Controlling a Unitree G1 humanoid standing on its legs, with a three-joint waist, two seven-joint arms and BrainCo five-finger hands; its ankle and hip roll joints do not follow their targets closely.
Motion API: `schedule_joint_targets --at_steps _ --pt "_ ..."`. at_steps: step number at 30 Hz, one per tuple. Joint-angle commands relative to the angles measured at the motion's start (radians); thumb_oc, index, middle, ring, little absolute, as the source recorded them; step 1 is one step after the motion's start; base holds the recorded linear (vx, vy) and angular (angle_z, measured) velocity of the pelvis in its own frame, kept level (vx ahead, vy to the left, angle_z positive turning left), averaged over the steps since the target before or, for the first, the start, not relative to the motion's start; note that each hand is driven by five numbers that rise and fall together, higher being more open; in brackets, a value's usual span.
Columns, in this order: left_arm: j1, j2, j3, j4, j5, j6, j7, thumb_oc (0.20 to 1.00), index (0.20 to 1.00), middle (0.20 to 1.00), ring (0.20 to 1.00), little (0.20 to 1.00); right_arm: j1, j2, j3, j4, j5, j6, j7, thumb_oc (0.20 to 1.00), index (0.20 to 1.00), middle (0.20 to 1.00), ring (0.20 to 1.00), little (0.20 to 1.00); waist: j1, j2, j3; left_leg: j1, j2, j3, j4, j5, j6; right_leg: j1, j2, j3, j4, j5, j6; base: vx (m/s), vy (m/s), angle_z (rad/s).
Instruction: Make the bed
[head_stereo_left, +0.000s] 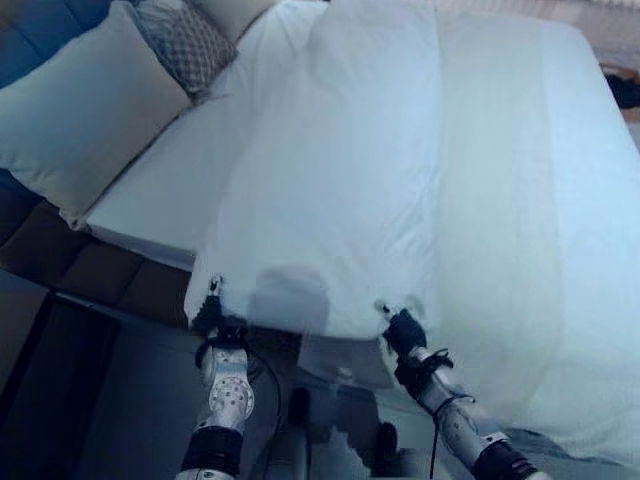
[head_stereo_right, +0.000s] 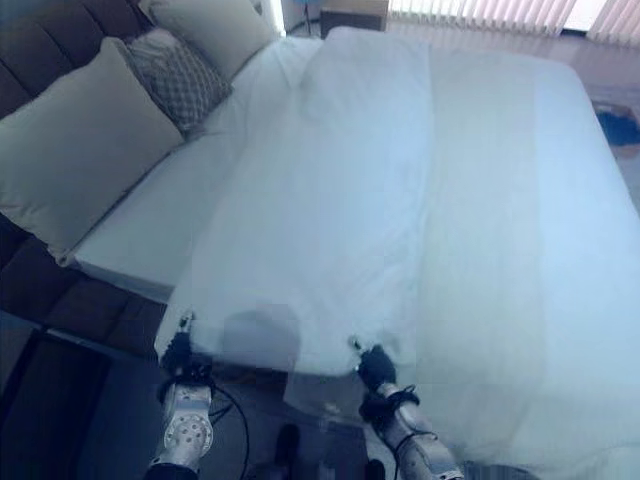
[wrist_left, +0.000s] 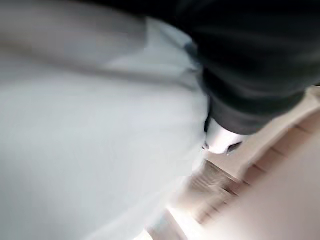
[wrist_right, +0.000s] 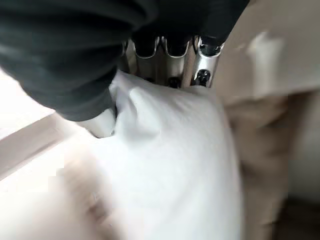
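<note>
Both hands grip the near edge of the soft white cloth blanket (head_stereo_left: 330, 190). One corner is pinched in the left hand (head_stereo_left: 210, 315), and the right hand (head_stereo_left: 403, 330) has its fingers (wrist_right: 170, 65) curled round the other corner. This looks like the spreading step. The blanket lies up the middle of the big white bed (head_stereo_left: 560, 200), just past the hands. Next, I think, they should pull it flat and straight toward the pale square pillow (head_stereo_left: 80, 110).

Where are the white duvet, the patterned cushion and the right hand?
White duvet (head_stereo_left: 340, 180), left eye view, middle of its raised fold.
Patterned cushion (head_stereo_left: 185, 45), left eye view, its front face.
Right hand (wrist_right: 170, 65), right wrist view, fingers curled into the duvet's edge.
</note>
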Motion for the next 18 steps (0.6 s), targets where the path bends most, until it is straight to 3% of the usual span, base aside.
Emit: schedule_joint_targets --at_steps 1,3,4,9,18 --pt "0.044 0.153 0.093 0.024 0.082 -0.110 0.084 0.200 0.200 0.200 0.200 0.200 0.021 -0.006 0.040 0.067 -0.036 0.032 -0.011 0.200 0.200 0.200 0.200 0.200 0.065 -0.041 0.015 -0.025 -0.015 0.055 -0.035 0.015 0.021 -0.002 -0.008 -0.014 -0.095 0.063 0.027 -0.02 0.088 0.01" --pt "0.043 0.153 0.093 0.025 0.081 -0.110 0.084 0.200 0.200 0.200 0.200 0.200 0.020 -0.006 0.040 0.068 -0.036 0.032 -0.011 0.200 0.200 0.200 0.200 0.200 0.064 -0.041 0.012 -0.029 -0.015 0.054 -0.037 0.019 0.021 -0.005 -0.007 -0.015 -0.097 0.066 0.027 0.01 0.085 0.02" --pt "0.025 0.184 0.044 0.096 0.155 -0.092 0.118 0.200 0.200 0.200 0.200 0.200 -0.051 0.019 0.099 0.192 -0.061 0.056 -0.001 0.200 0.200 0.200 0.200 0.200 0.091 -0.034 0.047 -0.057 -0.035 0.054 -0.033 0.012 0.027 -0.030 -0.023 -0.008 -0.101 0.086 0.035 0.04 0.247 0.10" --pt "-0.030 0.259 0.000 0.191 0.250 -0.078 0.134 0.200 0.200 0.200 0.200 0.200 -0.157 0.068 0.119 0.306 -0.062 0.046 -0.005 0.200 0.200 0.200 0.200 0.200 0.118 -0.034 0.076 -0.096 -0.054 0.100 -0.003 -0.015 0.036 -0.059 -0.056 0.011 -0.128 0.129 0.059 0.06 0.243 0.02" --pt "-0.082 0.313 0.021 0.208 0.270 -0.087 0.200 0.200 0.200 0.200 0.200 0.200 -0.212 0.128 0.073 0.255 0.060 -0.010 -0.069 0.200 0.200 0.200 0.200 0.200 0.122 -0.040 0.091 -0.115 -0.075 0.146 -0.001 -0.042 0.058 -0.070 -0.086 0.033 -0.166 0.178 0.088 0.03 0.135 -0.08"
